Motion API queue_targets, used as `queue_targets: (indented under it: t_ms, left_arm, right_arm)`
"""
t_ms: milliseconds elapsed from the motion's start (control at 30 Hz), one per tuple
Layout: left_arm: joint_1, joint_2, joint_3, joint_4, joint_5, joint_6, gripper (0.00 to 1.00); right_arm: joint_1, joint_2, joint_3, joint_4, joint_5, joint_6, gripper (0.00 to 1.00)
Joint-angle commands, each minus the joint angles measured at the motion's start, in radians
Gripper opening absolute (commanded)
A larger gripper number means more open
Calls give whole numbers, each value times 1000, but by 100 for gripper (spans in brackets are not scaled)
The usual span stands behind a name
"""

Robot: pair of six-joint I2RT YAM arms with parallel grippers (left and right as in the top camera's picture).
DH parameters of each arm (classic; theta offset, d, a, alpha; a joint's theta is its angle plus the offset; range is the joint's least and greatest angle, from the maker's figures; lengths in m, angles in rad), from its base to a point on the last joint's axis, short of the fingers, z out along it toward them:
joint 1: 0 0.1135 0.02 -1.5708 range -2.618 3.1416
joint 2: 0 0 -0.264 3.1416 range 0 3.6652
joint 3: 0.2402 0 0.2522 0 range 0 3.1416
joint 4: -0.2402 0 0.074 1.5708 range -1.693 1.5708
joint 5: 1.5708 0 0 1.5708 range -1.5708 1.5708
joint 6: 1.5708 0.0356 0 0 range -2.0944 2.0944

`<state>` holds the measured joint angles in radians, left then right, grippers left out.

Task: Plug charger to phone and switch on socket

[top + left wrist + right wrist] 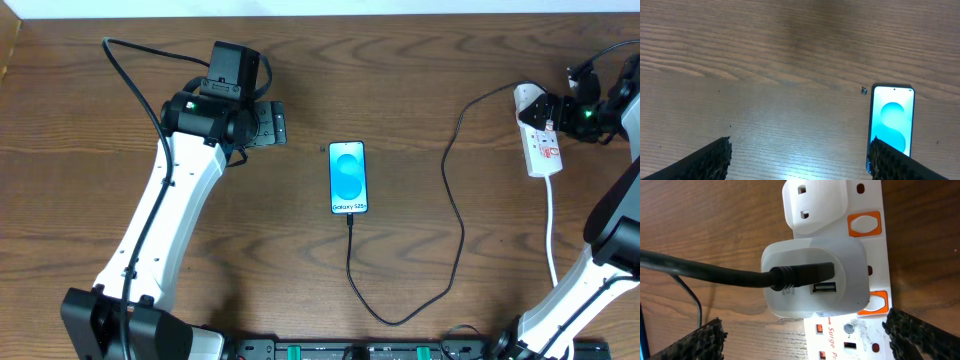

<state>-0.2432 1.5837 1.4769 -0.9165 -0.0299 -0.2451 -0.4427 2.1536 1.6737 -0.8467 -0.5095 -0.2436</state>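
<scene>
Since the cable (715, 272) looks plugged into the phone (348, 177) on the table (280, 270), the right claw (805, 332), spread wide over the adapter (810, 255) on the socket (874, 255), should press one fingertip squarely onto the orange switch (879, 303).

From overhead we look straight down on the whole table (300, 90), taking in both sides. Our left wrist view sits well above the table, angled down toward the phone (892, 127), which the overhead view shows mid-table. Our right wrist view hangs very near above the socket (875, 255), which the overhead view places far right.
</scene>
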Motion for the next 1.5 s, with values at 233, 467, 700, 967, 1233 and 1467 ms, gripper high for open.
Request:
queue_targets:
  t_ms: [233,467,700,967,1233,1467]
  left_arm:
    - [-1,-9,0,-3,-16,13,87]
    - [-1,-9,0,-3,-16,13,87]
    - [-1,-9,0,-3,-16,13,87]
    - [-1,-9,0,-3,-16,13,87]
    - [-1,-9,0,-3,-16,13,87]
    - [-1,-9,0,-3,-16,13,87]
  right_arm:
    - [9,9,13,6,-22,-16,99]
    - [26,9,11,17,-21,-16,99]
    - [35,9,10,19,-21,-15,99]
    - [35,9,-10,27,-21,-16,99]
    - [35,9,-42,47,-21,-15,99]
    - [35,9,-51,43,-24,1,99]
